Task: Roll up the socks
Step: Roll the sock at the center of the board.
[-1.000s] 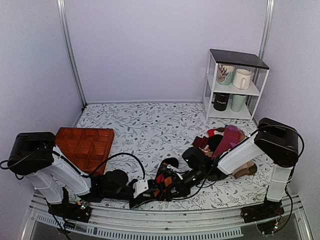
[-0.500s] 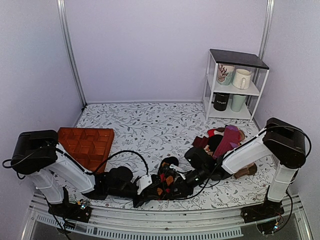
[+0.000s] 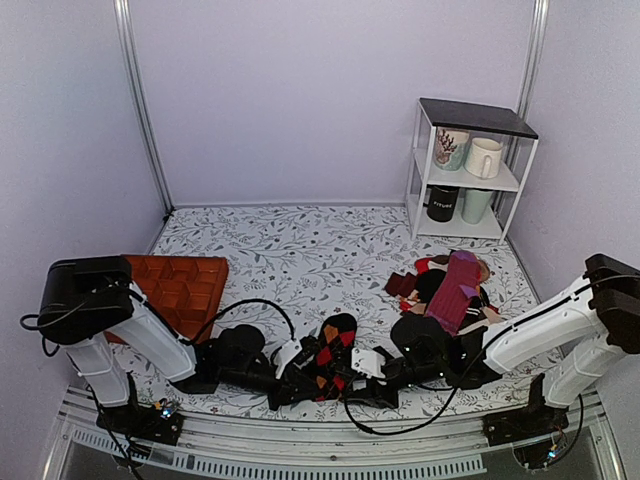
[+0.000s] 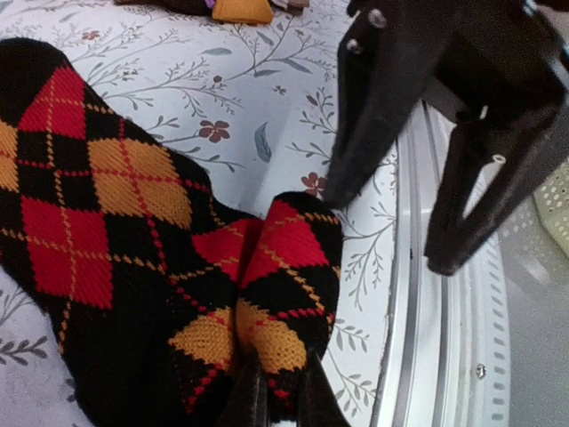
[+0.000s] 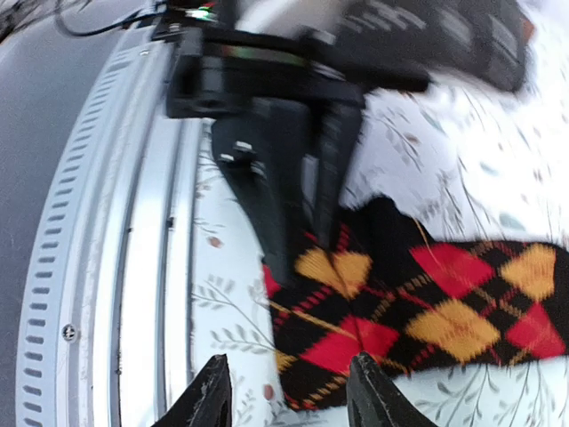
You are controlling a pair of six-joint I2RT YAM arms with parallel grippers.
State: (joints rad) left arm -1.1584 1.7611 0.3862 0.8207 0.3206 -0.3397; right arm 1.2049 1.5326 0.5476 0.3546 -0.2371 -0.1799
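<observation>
The socks [image 3: 330, 352], black with red and orange argyle diamonds, lie laid together near the table's front edge. My left gripper [image 4: 276, 402] is shut on the near end of the socks [image 4: 133, 222], pinching a fold of knit between its fingers. In the top view my left gripper [image 3: 304, 378] lies low at that end. My right gripper [image 5: 289, 396] stands open and empty, just off the socks [image 5: 427, 311] beside the front rail. It shows in the left wrist view as the dark right gripper [image 4: 436, 151] and in the top view as the right gripper [image 3: 352, 390].
An orange-red moulded tray [image 3: 175, 288] lies at the left. A heap of other socks [image 3: 450, 285] sits at the right. A white shelf [image 3: 468, 170] with mugs stands at the back right. The metal rail [image 3: 300, 445] runs along the near edge.
My right gripper has opened, let go of the socks and risen a little. My left gripper has shut on the socks' near end. The socks now lie flatter.
</observation>
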